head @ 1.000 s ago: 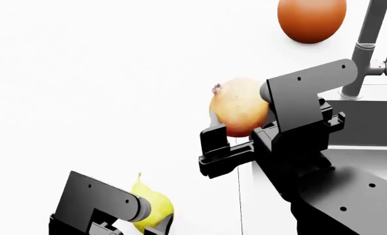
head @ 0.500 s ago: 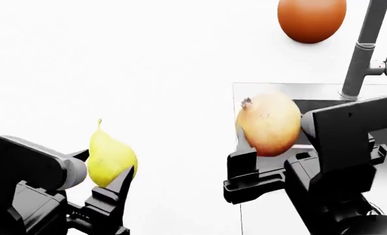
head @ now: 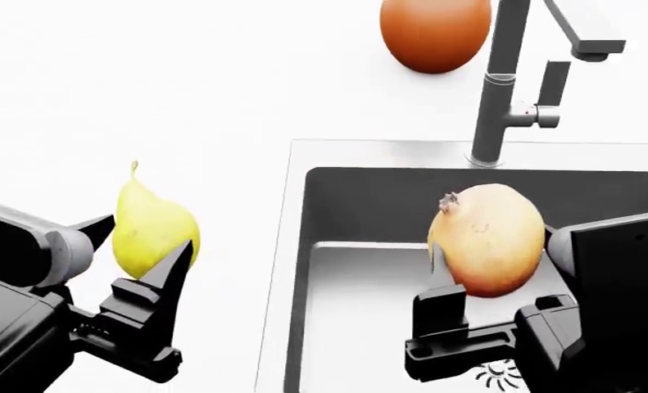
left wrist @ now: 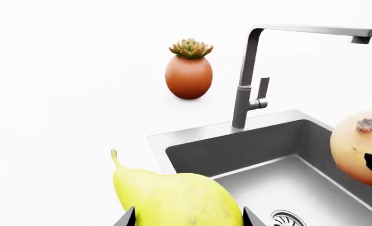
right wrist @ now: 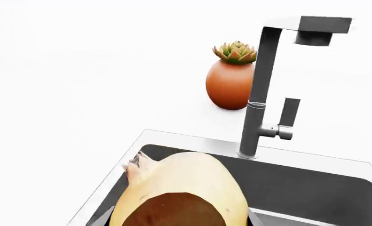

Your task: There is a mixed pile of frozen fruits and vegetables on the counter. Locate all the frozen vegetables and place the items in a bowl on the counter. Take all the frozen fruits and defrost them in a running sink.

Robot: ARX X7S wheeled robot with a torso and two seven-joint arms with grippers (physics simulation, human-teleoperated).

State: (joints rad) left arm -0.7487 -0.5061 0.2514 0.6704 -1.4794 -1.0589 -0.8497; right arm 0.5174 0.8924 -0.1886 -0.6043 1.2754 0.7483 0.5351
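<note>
Pomegranate [head: 487, 237] sits pinched in the right gripper [head: 468, 274], crown up, hanging over the sink [head: 356, 270] basin; pear [head: 152, 229], stem up, is clamped by the left gripper [head: 138, 270] above the counter [head: 138, 98], sink to its right.

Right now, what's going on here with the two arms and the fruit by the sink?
Each arm is carrying one fruit toward the sink. The left gripper holds the yellow-green pear above the white counter, beside the basin's edge. The right gripper holds the pomegranate over the basin. No water shows at the faucet, and neither fruit has been set down yet.
</note>
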